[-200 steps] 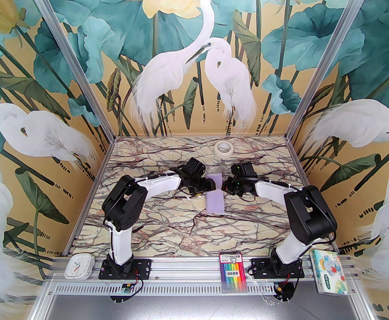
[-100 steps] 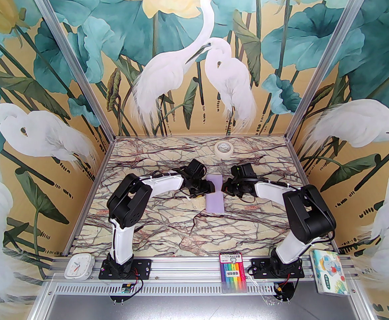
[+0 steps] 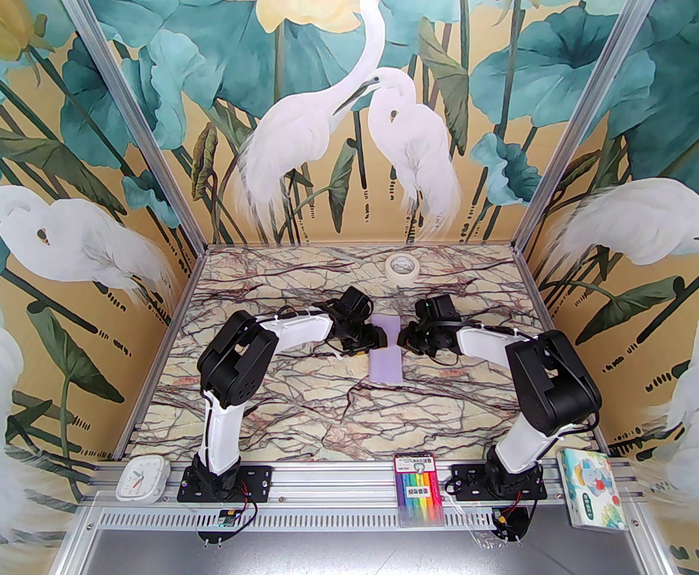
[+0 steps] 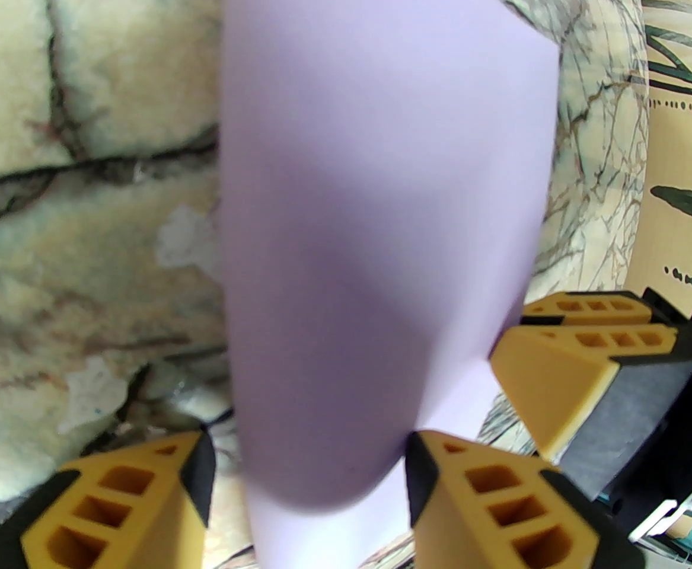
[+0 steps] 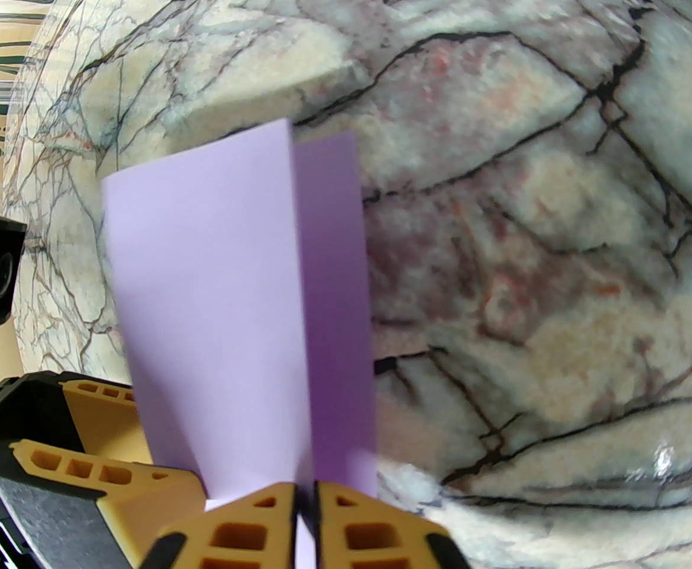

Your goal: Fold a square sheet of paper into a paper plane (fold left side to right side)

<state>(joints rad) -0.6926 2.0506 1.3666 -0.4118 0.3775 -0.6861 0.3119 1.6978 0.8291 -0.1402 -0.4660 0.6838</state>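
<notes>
The square sheet of paper (image 3: pixel 386 351) lies on the marble table (image 3: pixel 301 405), in the middle between the two arms, and it is doubled over: its left half is brought onto its right half, so from above it looks like a narrow strip.

The first fold is made only in a rough way. In the left wrist view the folded side (image 4: pixel 381 229) is round and swollen, not a sharp crease. In the right wrist view the upper layer (image 5: pixel 215 317) stands a little above the darker lower one, and their free edges do not match exactly.

The left gripper (image 3: pixel 373 338) has its jaws apart on both sides of the rounded fold (image 4: pixel 307 442); it does not pinch.

The right gripper (image 3: pixel 402 339) has its jaws almost together (image 5: pixel 305 486), and the free edge runs into the thin slit between them (whether it grasps or releases, one cannot tell).

The work is probably at an early stage: the crease needs pressing flat, and all the later folds for nose and wings remain.
</notes>
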